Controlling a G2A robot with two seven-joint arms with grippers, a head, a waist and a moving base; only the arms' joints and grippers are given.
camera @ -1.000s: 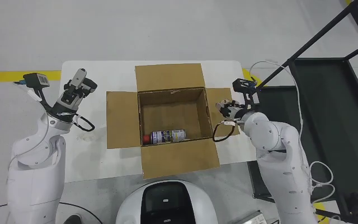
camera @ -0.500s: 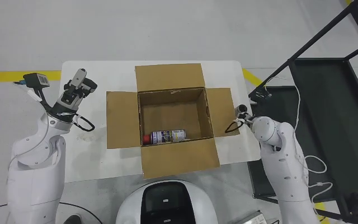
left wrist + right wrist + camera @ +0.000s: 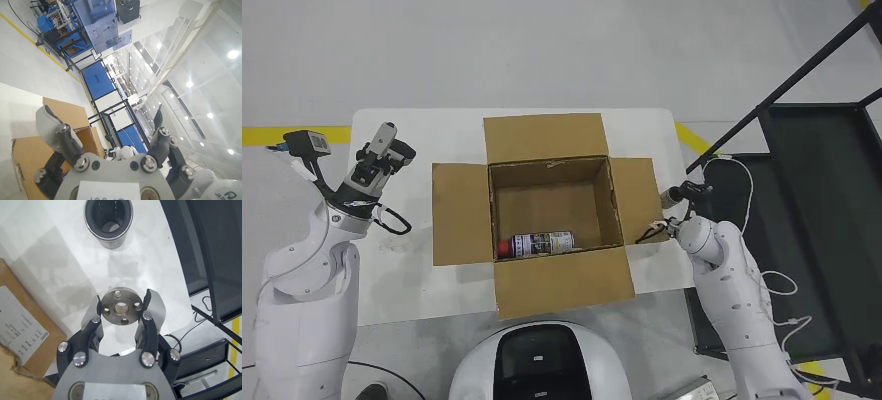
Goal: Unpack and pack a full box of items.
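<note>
Steel round flange (image 3: 121, 310) clamped between right fingers (image 3: 156, 309) | left fingers (image 3: 47, 123) spread, empty | cardboard box (image 3: 460, 215) open

I see a plain brown cardboard box (image 3: 547, 135) on my white table (image 3: 442, 135), a can (image 3: 539, 242) inside with a red end and a white-and-dark printed label, a dull silver-grey flange (image 3: 122, 308), a steel-grey sleeve (image 3: 108, 222) lined black, and a yellow floor stripe (image 3: 292, 135).

Holds left gripper (image 3: 102, 115) tilted upward, fingers spread wide apart; clamps a metal flange (image 3: 113, 318) between the fingers of right gripper (image 3: 122, 306), wrist pointing downward.
</note>
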